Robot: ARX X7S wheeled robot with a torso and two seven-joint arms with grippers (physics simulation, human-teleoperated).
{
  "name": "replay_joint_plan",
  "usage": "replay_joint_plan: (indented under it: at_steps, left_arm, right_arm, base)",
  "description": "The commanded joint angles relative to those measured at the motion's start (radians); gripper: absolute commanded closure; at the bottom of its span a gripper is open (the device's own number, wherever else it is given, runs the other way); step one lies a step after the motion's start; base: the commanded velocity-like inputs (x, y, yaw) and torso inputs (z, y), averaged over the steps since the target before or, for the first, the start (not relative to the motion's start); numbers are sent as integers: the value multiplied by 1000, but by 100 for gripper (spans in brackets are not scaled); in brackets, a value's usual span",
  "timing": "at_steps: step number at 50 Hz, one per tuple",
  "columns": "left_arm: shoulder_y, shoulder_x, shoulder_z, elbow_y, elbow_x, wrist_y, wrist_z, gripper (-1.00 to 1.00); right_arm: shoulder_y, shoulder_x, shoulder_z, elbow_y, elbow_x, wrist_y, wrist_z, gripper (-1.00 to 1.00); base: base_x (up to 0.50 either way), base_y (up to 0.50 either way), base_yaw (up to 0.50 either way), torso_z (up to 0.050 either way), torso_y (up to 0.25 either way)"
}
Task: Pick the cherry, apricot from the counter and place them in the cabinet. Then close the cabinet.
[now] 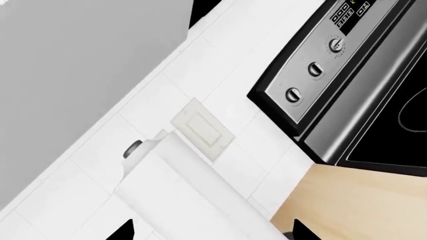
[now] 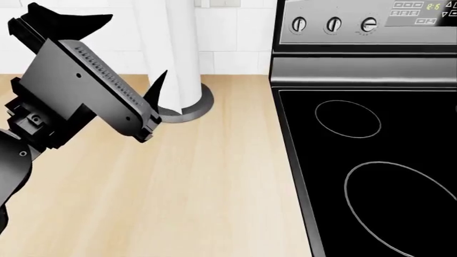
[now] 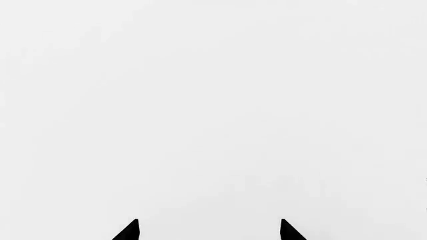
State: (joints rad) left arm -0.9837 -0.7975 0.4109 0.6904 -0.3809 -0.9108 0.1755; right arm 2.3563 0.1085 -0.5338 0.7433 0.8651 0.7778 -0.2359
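Light-beige wood-grain surface (image 2: 207, 182) fills most of my head view, and I cannot find the cherry or the apricot on the part of it I can see, nor in either wrist view, so I cannot tell where they are. My left gripper (image 2: 136, 59) hangs raised above the surface at that view's left, its black pointed fingers (image 2: 158, 85) spread apart with nothing between them; the left wrist view shows the same two tips well apart, released. Just past those fingers stands a white paper-towel roll (image 2: 175, 48) upright on a round grey base (image 2: 191, 107), near the white tiled wall (image 2: 228, 37). On the wall by the roll the left wrist view shows a pale rectangular switch plate (image 1: 200, 131). To the right, touching the surface's edge, lies the black glass stovetop (image 2: 378, 176) with thin ring outlines, backed by a steel control panel with round knobs (image 2: 333, 24). My right gripper (image 3: 208, 232) faces a blank white field; its two dark fingertips (image 3: 130, 231) stand apart, released and grasping nothing.
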Motion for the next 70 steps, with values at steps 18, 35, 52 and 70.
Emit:
replay_joint_plan:
  at_steps: [18,35,52,70]
  left_arm:
    - [0,-4,-7,13,-8,-4,-5,-100]
    - [-8,-9,10,20,4,-7,-8,-100]
    - [-10,-22,41,23,33,21,-4,-100]
    - [-3,-24,28,26,25,39,-5,-100]
  right_arm:
    - [-21,-96,-286,-47,-85,66,-114,-100]
    - [-57,-99,-442,-11,-105,25,-170,-100]
    - [-54,-100,-515,-7,-82,6,-197,-100]
    - [-39,-103,-564,13,-46,-16,-191,-100]
  base:
    - [1,1,1,0,-7]
    - [0,0,0,0,-10]
    - [0,0,0,0,-37]
    - [0,0,0,0,-132]
